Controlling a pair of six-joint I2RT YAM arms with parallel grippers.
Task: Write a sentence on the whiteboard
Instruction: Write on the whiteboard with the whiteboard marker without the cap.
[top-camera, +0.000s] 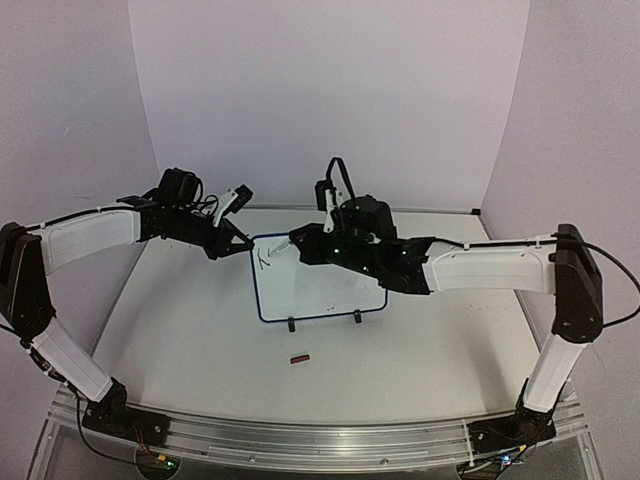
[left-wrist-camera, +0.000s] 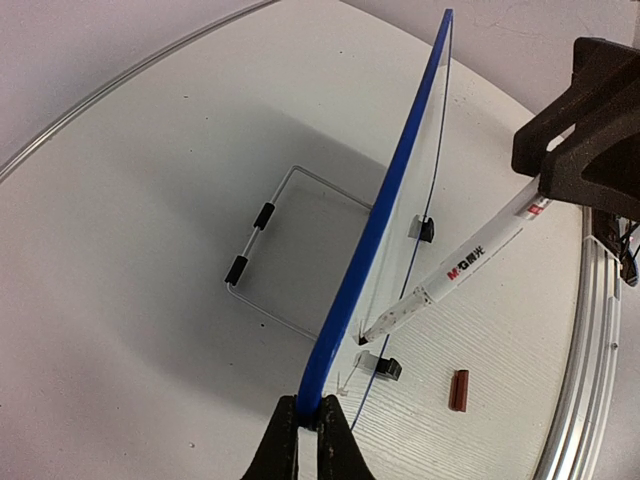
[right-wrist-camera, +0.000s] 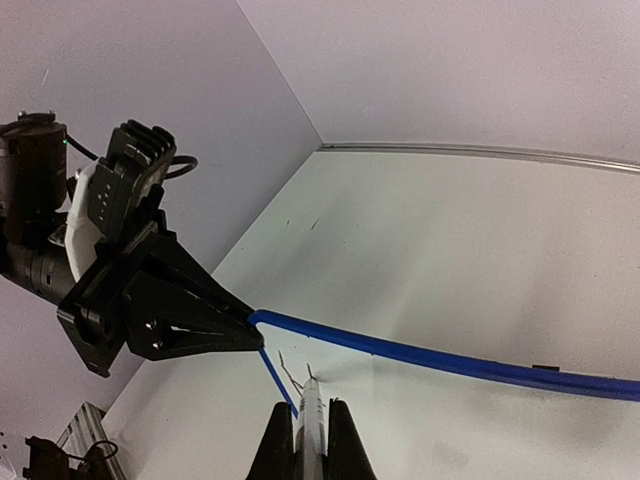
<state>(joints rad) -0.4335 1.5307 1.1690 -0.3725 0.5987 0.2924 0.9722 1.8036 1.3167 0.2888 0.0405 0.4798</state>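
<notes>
The whiteboard (top-camera: 320, 285), white with a dark blue frame, stands tilted on two black feet mid-table. My left gripper (top-camera: 243, 243) is shut on its top left corner; the left wrist view shows the blue frame edge (left-wrist-camera: 375, 235) pinched between the jaws of the left gripper (left-wrist-camera: 308, 425). My right gripper (right-wrist-camera: 311, 425) is shut on a white marker (left-wrist-camera: 470, 260), whose tip touches the board near its upper left. The sentence shows only as a few thin dark strokes (top-camera: 265, 257), seen beside the tip in the right wrist view (right-wrist-camera: 290, 372).
A small red-brown marker cap (top-camera: 299, 357) lies on the table in front of the board, also in the left wrist view (left-wrist-camera: 459, 390). A wire stand (left-wrist-camera: 262, 245) props the board from behind. White walls enclose the table's back and sides.
</notes>
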